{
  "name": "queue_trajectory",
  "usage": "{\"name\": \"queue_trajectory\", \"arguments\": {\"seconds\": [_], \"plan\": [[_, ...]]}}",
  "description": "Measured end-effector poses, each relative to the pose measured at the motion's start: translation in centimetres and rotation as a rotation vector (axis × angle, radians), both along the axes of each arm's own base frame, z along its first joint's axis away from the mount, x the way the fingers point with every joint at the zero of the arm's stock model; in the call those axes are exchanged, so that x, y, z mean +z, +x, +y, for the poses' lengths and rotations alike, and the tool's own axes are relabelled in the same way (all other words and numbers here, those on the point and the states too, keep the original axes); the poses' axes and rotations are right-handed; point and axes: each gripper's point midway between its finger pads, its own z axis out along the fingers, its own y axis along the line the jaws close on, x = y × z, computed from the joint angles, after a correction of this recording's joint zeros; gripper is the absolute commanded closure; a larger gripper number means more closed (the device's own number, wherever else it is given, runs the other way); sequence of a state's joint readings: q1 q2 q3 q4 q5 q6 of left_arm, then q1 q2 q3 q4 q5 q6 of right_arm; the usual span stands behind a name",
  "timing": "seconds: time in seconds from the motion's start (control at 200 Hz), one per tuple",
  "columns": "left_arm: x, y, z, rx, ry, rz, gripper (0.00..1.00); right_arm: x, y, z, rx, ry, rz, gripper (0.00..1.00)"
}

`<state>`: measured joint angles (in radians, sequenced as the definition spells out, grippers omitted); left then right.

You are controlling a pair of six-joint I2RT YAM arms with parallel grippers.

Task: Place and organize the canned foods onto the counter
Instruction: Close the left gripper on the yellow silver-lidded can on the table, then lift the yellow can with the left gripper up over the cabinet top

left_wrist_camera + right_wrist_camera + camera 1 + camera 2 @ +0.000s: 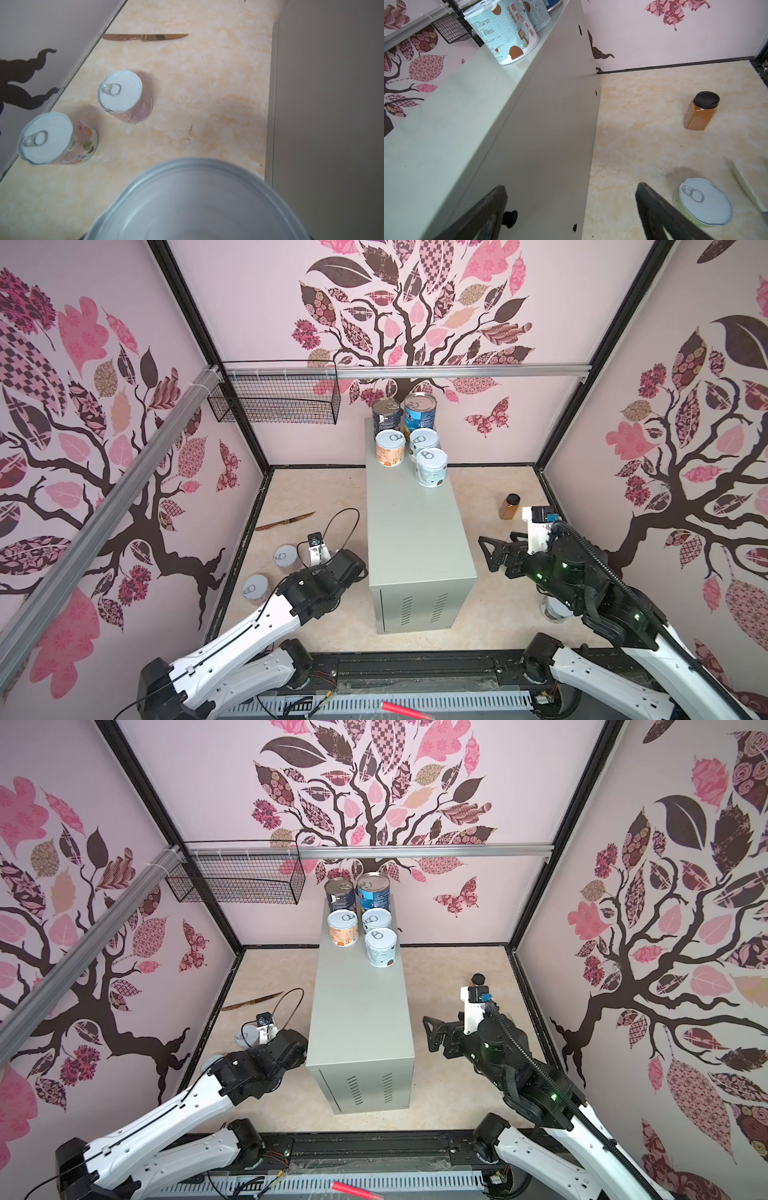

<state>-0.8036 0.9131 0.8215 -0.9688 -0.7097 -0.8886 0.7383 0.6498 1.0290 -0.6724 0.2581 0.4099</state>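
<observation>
Five tins up: stood upright at the far end of the tall light grey metal counter (415,531), two taller metal-topped tins (419,410) behind three shorter white-lidded tins (431,467).
Floor, left: two pink-labelled pull-tab tins (122,95) stood near the wall.
Floor, right: green-labelled white-lidded tin (704,201) stood upright.
Left gripper (321,556): clamped on a white-lidded tin (197,203) beside the counter, fingers hidden.
Right gripper (488,553): spread wide, empty, at the counter's right edge.
Around: bronze knife (284,521) and black-capped amber jar (510,507) on the floor.
</observation>
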Motion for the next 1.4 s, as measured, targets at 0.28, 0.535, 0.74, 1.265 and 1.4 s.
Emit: {"name": "queue_trajectory", "arguments": {"seconds": [0.28,0.535,0.74,1.265,1.4], "plan": [[5.7,-1.1,0.4,-0.120,0.008,-0.033,0.38,0.8,-0.3,-0.3,0.004,-0.011,-0.006,0.00],[9.8,-1.8,-0.1,-0.259,0.053,-0.021,0.38,0.4,-0.3,-0.3,0.007,-0.034,0.013,0.00],[12.6,-1.8,-1.5,-0.374,0.089,0.013,0.39,0.0,-0.1,-0.1,0.008,-0.048,0.029,0.00],[22.4,-0.7,-6.0,-0.605,0.072,-0.051,0.40,0.5,-0.3,0.5,0.047,-0.058,0.024,0.00],[23.7,0.1,-7.9,-0.661,0.057,-0.056,0.40,1.0,-0.4,0.7,0.062,-0.054,0.017,0.00]]}}
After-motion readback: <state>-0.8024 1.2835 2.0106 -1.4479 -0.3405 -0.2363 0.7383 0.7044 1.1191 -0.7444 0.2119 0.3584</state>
